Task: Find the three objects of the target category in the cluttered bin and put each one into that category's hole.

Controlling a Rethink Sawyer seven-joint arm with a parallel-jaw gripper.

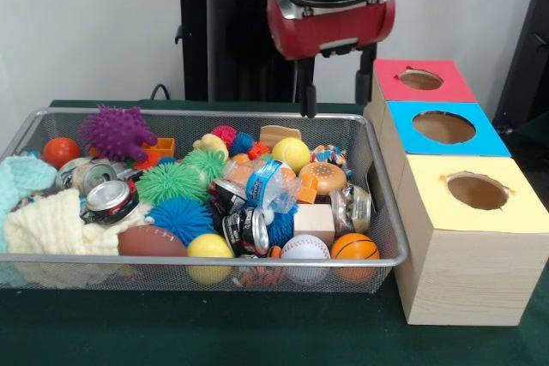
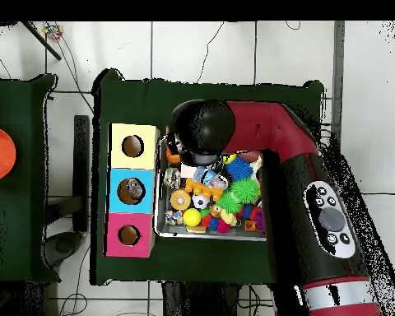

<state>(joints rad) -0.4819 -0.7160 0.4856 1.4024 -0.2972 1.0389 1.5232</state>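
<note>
The cluttered bin [image 1: 171, 113] is a silver wire-mesh basket on the green table, left of three boxes. It also shows in the overhead view [image 2: 209, 234]. It holds spiky balls such as a purple one [image 1: 116, 132], crushed cans [image 1: 107, 199], a baseball [image 1: 304, 249], a basketball [image 1: 354, 247], a football [image 1: 150, 241], a yellow ball [image 1: 292, 153], wooden blocks [image 1: 314, 220] and cloths [image 1: 51, 225]. My gripper [image 1: 335, 107] is open and empty. It hangs above the bin's near right part. In the overhead view the arm's head [image 2: 202, 127] hides it.
Three wooden boxes, each with a round hole on top, stand in a row to the right of the bin: red-topped [image 1: 420, 81], blue-topped [image 1: 443, 128], yellow-topped [image 1: 476, 190]. In the overhead view they lie left of the bin: yellow [image 2: 133, 146], blue [image 2: 132, 189], red [image 2: 129, 234].
</note>
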